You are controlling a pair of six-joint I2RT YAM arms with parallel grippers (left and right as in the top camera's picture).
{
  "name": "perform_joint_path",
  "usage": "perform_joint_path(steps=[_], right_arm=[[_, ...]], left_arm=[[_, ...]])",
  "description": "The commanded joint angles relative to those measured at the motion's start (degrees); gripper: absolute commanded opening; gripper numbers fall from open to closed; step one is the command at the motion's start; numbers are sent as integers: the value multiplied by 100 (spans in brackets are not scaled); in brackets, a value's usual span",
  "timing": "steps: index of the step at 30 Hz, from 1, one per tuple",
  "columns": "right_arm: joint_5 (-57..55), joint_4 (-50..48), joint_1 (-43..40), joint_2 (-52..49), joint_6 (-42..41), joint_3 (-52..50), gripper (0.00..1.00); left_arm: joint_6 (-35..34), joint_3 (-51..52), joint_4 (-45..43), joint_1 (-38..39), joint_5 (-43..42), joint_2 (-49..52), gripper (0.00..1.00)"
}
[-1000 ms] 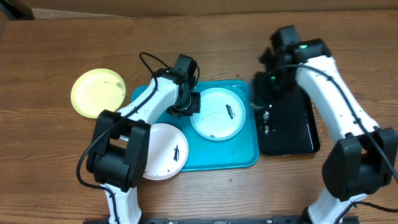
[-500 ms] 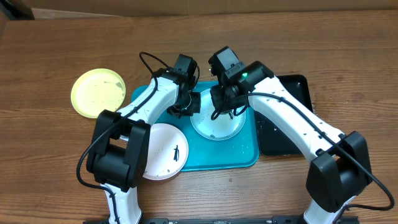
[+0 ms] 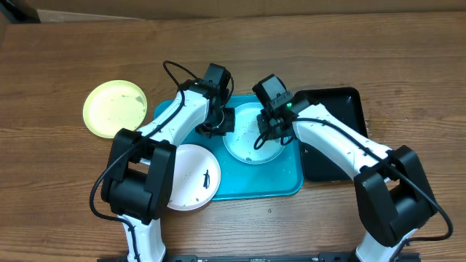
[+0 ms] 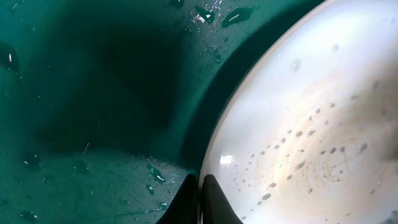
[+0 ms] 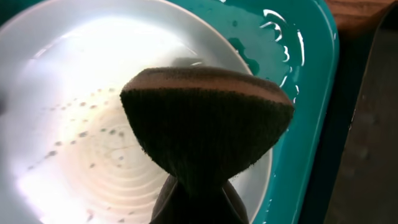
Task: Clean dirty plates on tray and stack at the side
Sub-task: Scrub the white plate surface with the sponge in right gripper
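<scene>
The light blue plate (image 3: 251, 145) lies on the turquoise tray (image 3: 280, 182), wet and speckled with small dark spots. My left gripper (image 3: 224, 122) is shut on its left rim; the left wrist view shows the fingers (image 4: 199, 190) pinching the rim of the plate (image 4: 311, 124). My right gripper (image 3: 263, 131) is shut on a dark sponge (image 5: 205, 118) held over the plate (image 5: 68, 112). The white plate (image 3: 191, 178) overlaps the tray's lower left corner. The yellow-green plate (image 3: 114, 109) lies on the table at the left.
A glossy black tray (image 3: 338, 145) lies right of the turquoise tray; its edge shows in the right wrist view (image 5: 367, 155). Water drops lie on the turquoise tray (image 4: 93, 93). The wooden table (image 3: 73, 189) surrounds both trays.
My right arm swung left from the black tray to over the light blue plate, carrying the sponge, then moved down toward the plate. The left arm has not moved.
</scene>
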State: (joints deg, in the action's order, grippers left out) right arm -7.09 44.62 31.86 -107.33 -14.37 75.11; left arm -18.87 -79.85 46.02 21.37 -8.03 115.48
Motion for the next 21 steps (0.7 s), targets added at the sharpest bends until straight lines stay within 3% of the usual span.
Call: perform_joint_path(steps=[1, 21], right_arm=[[-295, -232, -79, 66, -46, -162, 4], [142, -308, -302, 57, -22, -240, 4]], left_arm=[[68, 15, 0, 4, -55, 107, 4], [68, 15, 9, 4, -55, 107, 4]])
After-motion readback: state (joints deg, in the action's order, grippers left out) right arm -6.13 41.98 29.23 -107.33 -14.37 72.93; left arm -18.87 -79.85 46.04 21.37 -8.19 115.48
